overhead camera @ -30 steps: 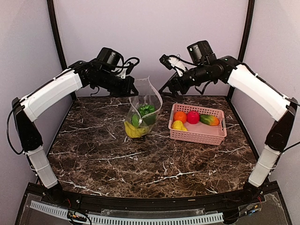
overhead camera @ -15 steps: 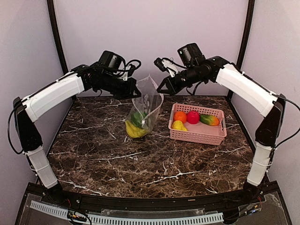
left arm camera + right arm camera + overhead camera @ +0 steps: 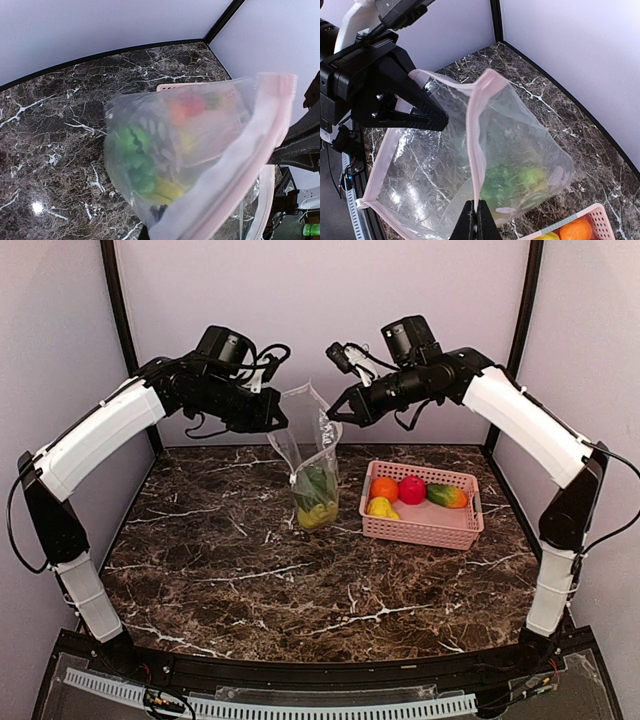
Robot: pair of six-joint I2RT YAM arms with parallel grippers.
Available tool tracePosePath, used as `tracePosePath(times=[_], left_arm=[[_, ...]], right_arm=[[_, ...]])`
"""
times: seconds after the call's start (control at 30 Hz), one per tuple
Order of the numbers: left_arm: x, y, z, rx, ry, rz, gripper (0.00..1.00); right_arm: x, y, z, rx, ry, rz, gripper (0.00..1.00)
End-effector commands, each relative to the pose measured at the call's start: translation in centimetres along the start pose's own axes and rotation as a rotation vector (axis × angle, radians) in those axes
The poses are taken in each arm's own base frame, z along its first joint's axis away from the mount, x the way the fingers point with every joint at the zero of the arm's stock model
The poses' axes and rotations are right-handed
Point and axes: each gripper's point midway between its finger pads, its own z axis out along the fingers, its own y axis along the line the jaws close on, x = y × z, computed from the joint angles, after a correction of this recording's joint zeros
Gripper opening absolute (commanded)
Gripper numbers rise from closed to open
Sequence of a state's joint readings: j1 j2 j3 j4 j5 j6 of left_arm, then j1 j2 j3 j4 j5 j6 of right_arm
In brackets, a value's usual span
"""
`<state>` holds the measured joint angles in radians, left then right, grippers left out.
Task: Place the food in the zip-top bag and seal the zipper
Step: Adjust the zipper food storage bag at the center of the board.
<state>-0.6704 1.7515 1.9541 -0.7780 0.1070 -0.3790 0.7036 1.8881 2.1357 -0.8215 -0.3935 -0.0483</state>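
Shows, over the marble table (image 3: 200,560), the zip-top bag (image 3: 312,455) hoisted taller than a second ago, strung between both arms; leaves four pieces (image 3: 411,490) in the pink basket (image 3: 425,532); has left gripper (image 3: 283,425) pinched shut on one mouth corner, right gripper (image 3: 333,420) newly clamped on the zipper (image 3: 472,150); keeps green and yellow food (image 3: 316,502) low inside; suggests filling unfinished.

One zip-top bag (image 3: 310,445) is hanging between left gripper (image 3: 283,423) and right gripper (image 3: 333,417).
Lower, right of the latter, one basket (image 3: 425,532) is holding four toy fruits (image 3: 412,490); bagged pieces (image 3: 316,488) are blurring.
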Motion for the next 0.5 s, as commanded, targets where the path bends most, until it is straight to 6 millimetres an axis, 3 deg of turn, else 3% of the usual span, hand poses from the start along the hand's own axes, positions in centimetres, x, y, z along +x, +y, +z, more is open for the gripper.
tracePosePath(times=[0.0, 0.13, 0.2, 0.47], left_arm=[[-0.8, 0.0, -3.2, -0.033, -0.015, 0.047, 0.01], [-0.2, 0.2, -2.7, -0.040, 0.021, 0.042, 0.01], [0.3, 0.5, -2.2, -0.050, 0.045, 0.046, 0.01], [1.9, 1.5, -0.6, -0.088, 0.115, 0.064, 0.01]], right_arm=[[-3.6, 2.1, -2.2, -0.040, -0.102, -0.099, 0.12], [-4.3, 2.1, -3.7, -0.002, -0.124, -0.139, 0.39], [-4.0, 1.8, -4.2, 0.020, -0.117, -0.159, 0.47], [1.5, -2.9, -4.8, 0.075, -0.028, -0.123, 0.50]])
